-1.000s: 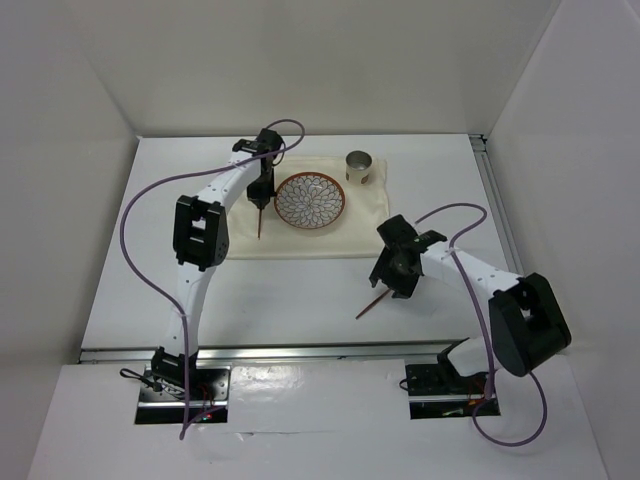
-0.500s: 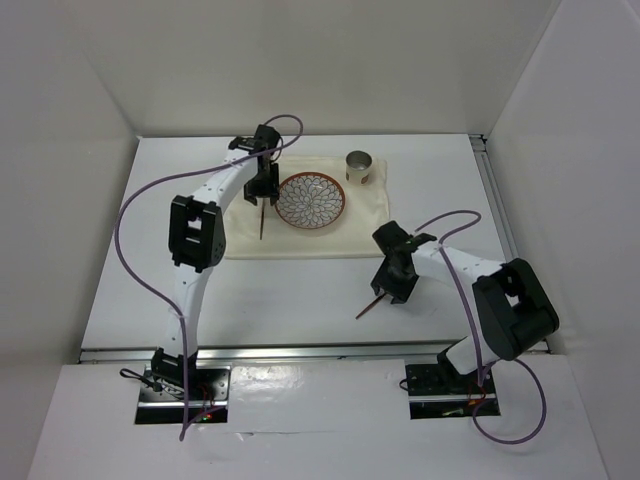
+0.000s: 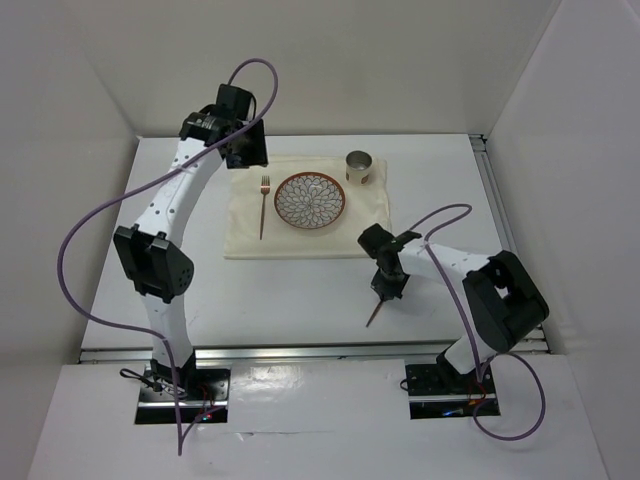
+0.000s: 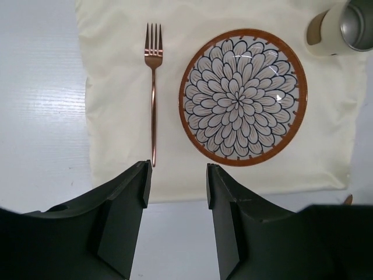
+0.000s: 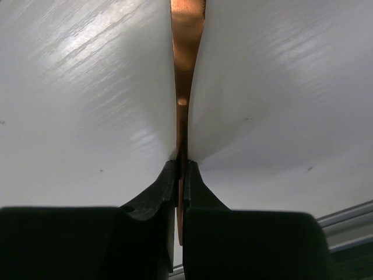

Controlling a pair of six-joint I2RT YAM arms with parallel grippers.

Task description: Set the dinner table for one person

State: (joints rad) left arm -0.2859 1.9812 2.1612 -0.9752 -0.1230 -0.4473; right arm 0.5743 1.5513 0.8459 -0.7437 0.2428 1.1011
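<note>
I see right gripper (image 5: 180, 172) pinching slim copper utensil (image 5: 185, 58) on large white tabletop (image 3: 300, 290), near right. Left gripper (image 4: 176, 175) partly open, empty, far left; copper fork (image 4: 153, 87) lies on cream cloth (image 4: 116, 128).

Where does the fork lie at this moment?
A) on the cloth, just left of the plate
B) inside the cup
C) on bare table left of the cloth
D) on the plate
A: the fork lies flat on the cloth, left of the plate and not touching it; the open left gripper is clear of it, and the right gripper is shut on another copper utensil.
</note>
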